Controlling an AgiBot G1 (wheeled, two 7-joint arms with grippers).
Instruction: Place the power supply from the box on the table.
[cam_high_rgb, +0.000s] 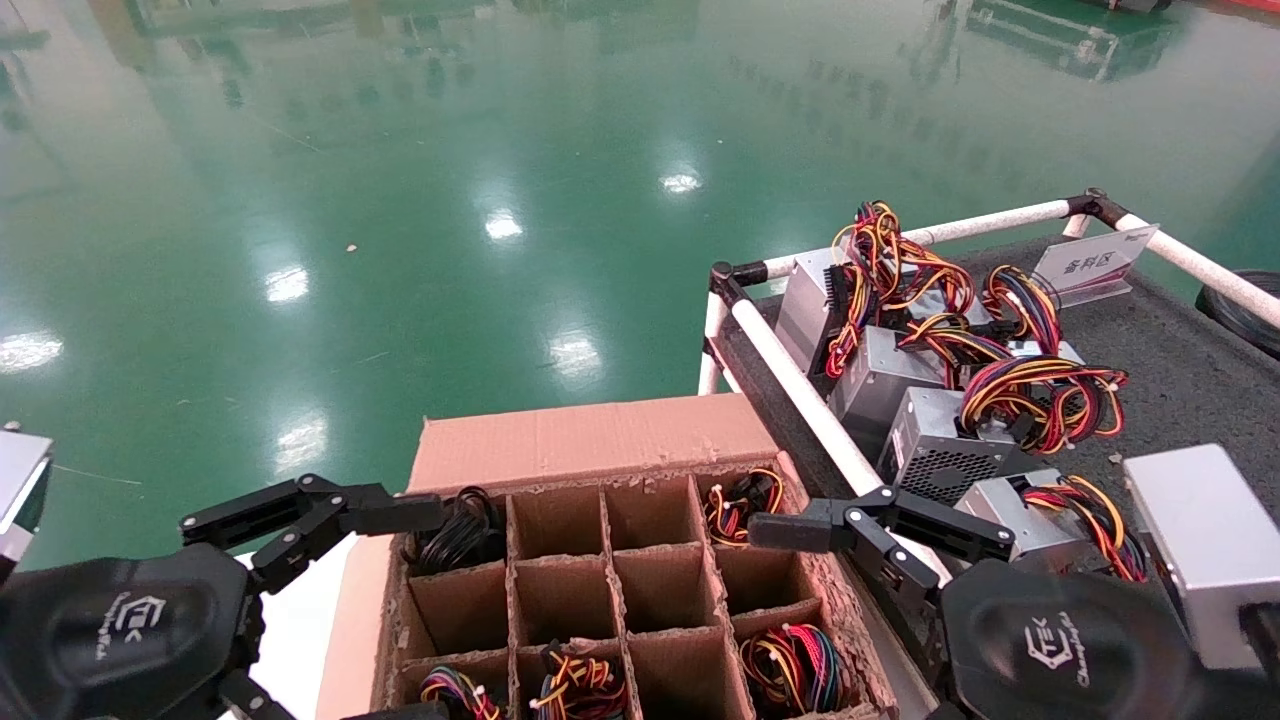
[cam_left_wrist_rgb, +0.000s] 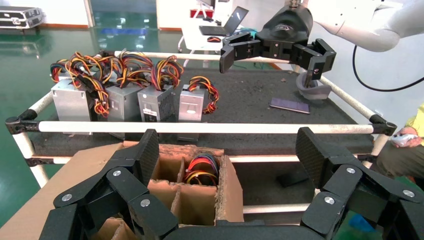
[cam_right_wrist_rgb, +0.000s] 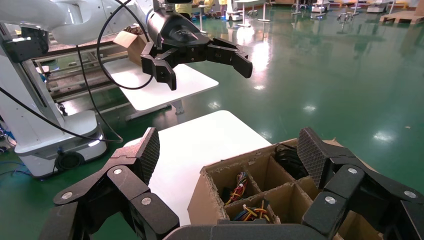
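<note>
The box (cam_high_rgb: 590, 440), a brown carton with a worn grid of cells, stands low in the middle of the head view. The power supply (cam_high_rgb: 462, 535) shows only as a coil of black cables in the far-left cell, also seen in the right wrist view (cam_right_wrist_rgb: 290, 157). My left gripper (cam_high_rgb: 415, 612) hangs open over the box's left side, one finger next to the black coil. Over the box's right edge my right gripper (cam_high_rgb: 815, 625) is open and holds nothing. The table (cam_high_rgb: 1180, 380), dark felt with white rails, lies to the right.
Several silver units with multicoloured wires (cam_high_rgb: 940, 400) crowd the table's near-left part, and a white sign (cam_high_rgb: 1095, 262) stands at its far rail. More coloured wire bundles (cam_high_rgb: 795, 665) fill other box cells. A white surface (cam_high_rgb: 300, 620) lies left of the box.
</note>
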